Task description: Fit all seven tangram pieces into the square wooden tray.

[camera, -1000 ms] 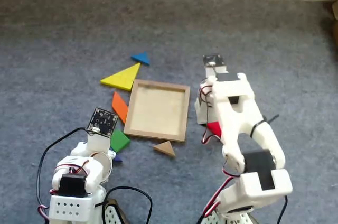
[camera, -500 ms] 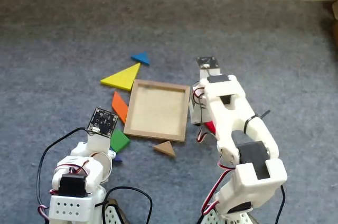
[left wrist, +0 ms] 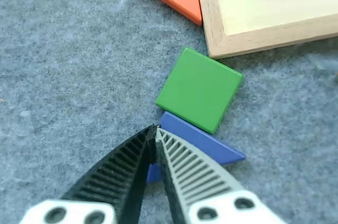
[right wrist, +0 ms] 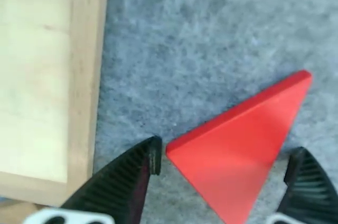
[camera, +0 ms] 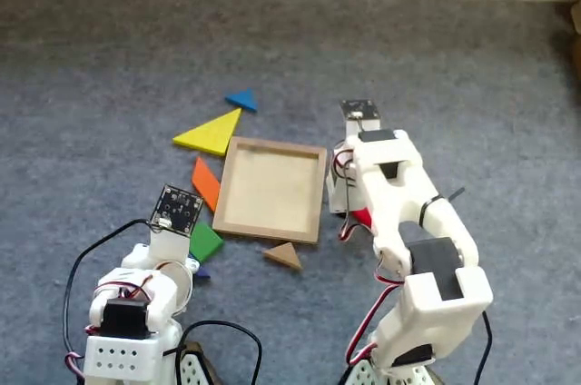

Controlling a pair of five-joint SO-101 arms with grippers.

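Right gripper (right wrist: 226, 159), jaws wide open and empty, straddles the red triangle (right wrist: 240, 145) lying just beside the tray (right wrist: 88, 76), on the tray's right side; best lowered squarely before closing. Left gripper (left wrist: 156, 138): jaws shut, empty.

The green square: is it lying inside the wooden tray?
No, the green square lies on the carpet outside the wooden tray's corner.

Smooth pale wooden tray (left wrist: 253, 38), satin-painted red triangle (right wrist: 240, 142), fuzzy grey carpet (camera: 436, 67), ribbed matt plastic left hand (left wrist: 156, 130).
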